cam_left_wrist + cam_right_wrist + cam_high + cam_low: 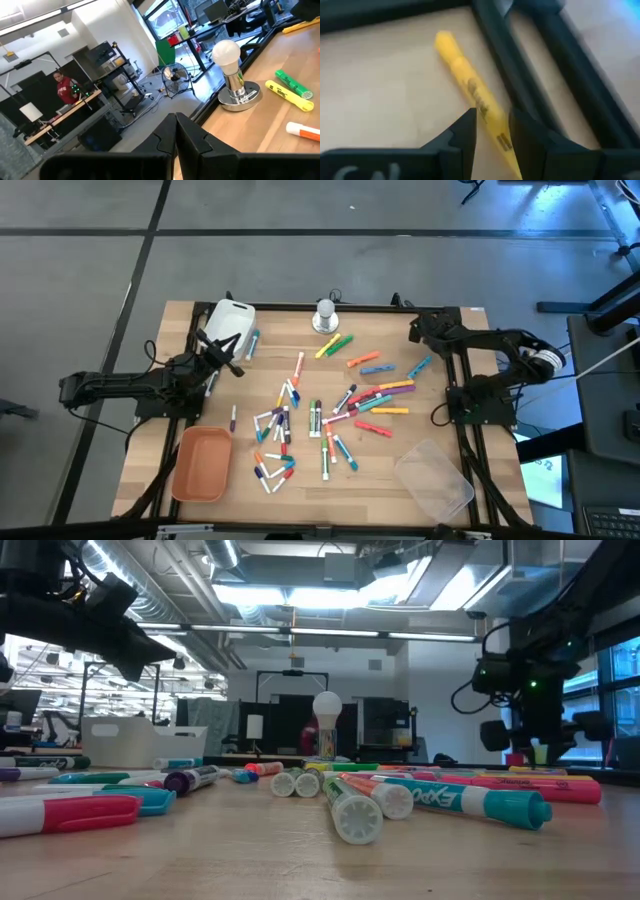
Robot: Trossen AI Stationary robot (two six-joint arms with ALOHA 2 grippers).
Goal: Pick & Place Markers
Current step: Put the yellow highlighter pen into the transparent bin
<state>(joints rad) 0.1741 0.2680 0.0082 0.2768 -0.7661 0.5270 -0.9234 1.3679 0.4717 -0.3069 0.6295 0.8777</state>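
Observation:
Many markers [330, 415] lie scattered flat over the middle of the wooden table. One yellow marker [470, 90] lies on the table beside a dark frame rail [520, 85] at the far right corner. My right gripper [492, 131] slants down over it, open, one finger on either side of the marker's near half. In the high view the right gripper [420, 332] covers that marker. My left gripper [176, 142] is shut on nothing and points level at the table's left side, beside the white tray [232, 320]. My right gripper stands astride the yellow marker's barrel [487, 112], fingers slanting down and lying across it. The barrel nearly fills the gap between them. I cannot tell whether either finger touches it. The marker lies flat on the table.
A round white bulb on a metal base [326, 315] stands at the far edge. An orange tray [203, 463] sits near left and a clear tray [435, 480] near right. Dark frame rails run along the table's right edge [465, 410]. A person [62, 90] stands far behind the table.

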